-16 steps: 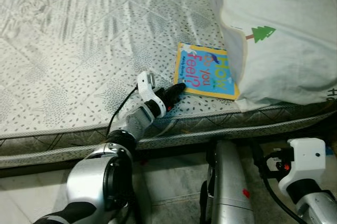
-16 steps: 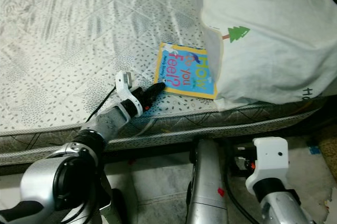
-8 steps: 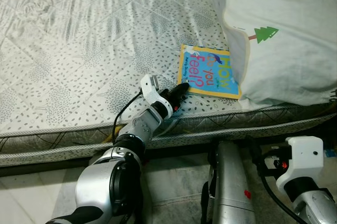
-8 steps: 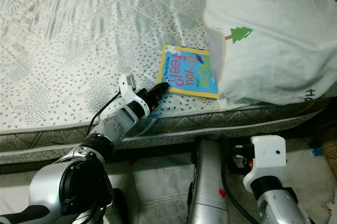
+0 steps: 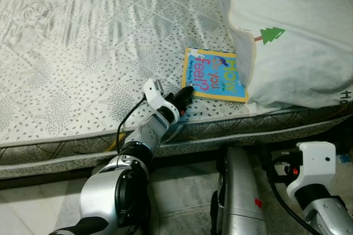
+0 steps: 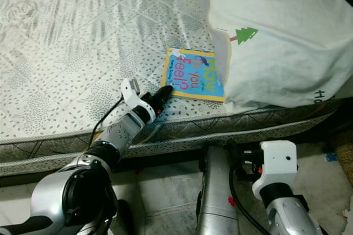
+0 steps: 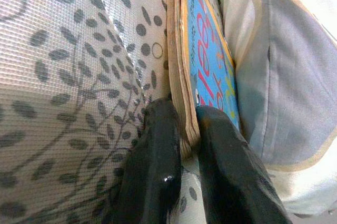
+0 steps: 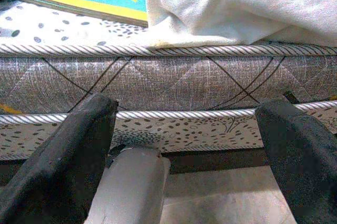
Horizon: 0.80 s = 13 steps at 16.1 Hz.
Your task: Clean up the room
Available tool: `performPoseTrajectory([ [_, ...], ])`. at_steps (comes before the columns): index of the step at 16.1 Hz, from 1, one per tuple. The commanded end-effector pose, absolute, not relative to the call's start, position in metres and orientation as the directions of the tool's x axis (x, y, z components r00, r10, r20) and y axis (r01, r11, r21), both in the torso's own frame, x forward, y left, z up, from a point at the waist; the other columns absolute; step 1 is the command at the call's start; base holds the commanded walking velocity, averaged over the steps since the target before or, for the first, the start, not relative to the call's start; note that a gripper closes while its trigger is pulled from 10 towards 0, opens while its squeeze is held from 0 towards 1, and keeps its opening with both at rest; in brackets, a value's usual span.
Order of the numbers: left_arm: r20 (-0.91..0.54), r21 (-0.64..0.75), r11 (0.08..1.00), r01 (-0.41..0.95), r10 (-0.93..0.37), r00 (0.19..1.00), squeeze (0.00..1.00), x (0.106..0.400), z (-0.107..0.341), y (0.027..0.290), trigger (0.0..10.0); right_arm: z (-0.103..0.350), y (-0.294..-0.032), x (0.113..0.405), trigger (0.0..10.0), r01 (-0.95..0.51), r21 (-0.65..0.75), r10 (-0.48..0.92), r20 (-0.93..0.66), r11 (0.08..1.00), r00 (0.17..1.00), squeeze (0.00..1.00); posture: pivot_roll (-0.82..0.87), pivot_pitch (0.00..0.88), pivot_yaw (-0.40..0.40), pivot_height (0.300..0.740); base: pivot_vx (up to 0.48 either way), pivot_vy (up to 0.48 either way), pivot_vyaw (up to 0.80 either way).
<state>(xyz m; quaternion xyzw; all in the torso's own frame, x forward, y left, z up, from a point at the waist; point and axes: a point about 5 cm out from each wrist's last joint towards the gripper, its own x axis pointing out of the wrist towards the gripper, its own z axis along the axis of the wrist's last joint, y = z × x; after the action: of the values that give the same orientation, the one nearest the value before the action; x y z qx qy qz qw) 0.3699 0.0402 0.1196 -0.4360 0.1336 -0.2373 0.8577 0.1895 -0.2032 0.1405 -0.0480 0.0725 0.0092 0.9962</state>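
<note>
Left wrist view shows your left gripper (image 7: 184, 145) pinched on the book (image 5: 214, 74), which lies on the mattress (image 5: 83, 42) against the pillow (image 5: 292, 31); lifting and stowing remain, right gripper (image 8: 184, 145) idle, wide

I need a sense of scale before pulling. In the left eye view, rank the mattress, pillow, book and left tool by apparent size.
1. mattress
2. pillow
3. book, partly tucked under the pillow, so its full extent is hidden
4. left tool, closed on the book's corner
</note>
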Motion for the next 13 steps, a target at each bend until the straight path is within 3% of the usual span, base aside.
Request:
performPoseTrajectory([
  [1, -0.152, -0.890, 0.426, 0.164, -0.615, 0.773, 0.00, 0.322, 0.077, -0.025, 10.0, 0.141, -0.201, 0.188, 10.0, -0.033, -0.090, 0.020, -0.148, 0.995, 0.989, 0.00, -0.36, 0.263, 0.061, 0.477, 0.000, 0.000, 0.00],
  [8, -0.153, -0.882, 0.439, 0.174, -0.614, 0.775, 0.00, 0.313, 0.076, -0.038, 10.0, 0.141, -0.198, 0.193, 10.0, -0.033, -0.087, 0.021, -0.136, 0.996, 0.991, 0.00, -0.35, 0.254, 0.068, 0.477, 0.000, 0.000, 0.00],
  [10, -0.085, -0.820, 0.519, 0.242, -0.529, 0.845, 0.00, 0.316, 0.081, -0.023, 10.0, 0.141, -0.198, 0.196, 10.0, -0.032, -0.086, 0.020, -0.132, 0.996, 0.991, 0.00, -0.34, 0.251, 0.068, 0.477, 0.000, 0.000, 0.00],
  [13, -0.085, -0.820, 0.519, 0.242, -0.529, 0.845, 0.00, 0.316, 0.081, -0.023, 10.0, 0.141, -0.198, 0.196, 10.0, -0.032, -0.086, 0.020, -0.132, 0.996, 0.991, 0.00, -0.34, 0.251, 0.068, 0.477, 0.000, 0.000, 0.00],
])
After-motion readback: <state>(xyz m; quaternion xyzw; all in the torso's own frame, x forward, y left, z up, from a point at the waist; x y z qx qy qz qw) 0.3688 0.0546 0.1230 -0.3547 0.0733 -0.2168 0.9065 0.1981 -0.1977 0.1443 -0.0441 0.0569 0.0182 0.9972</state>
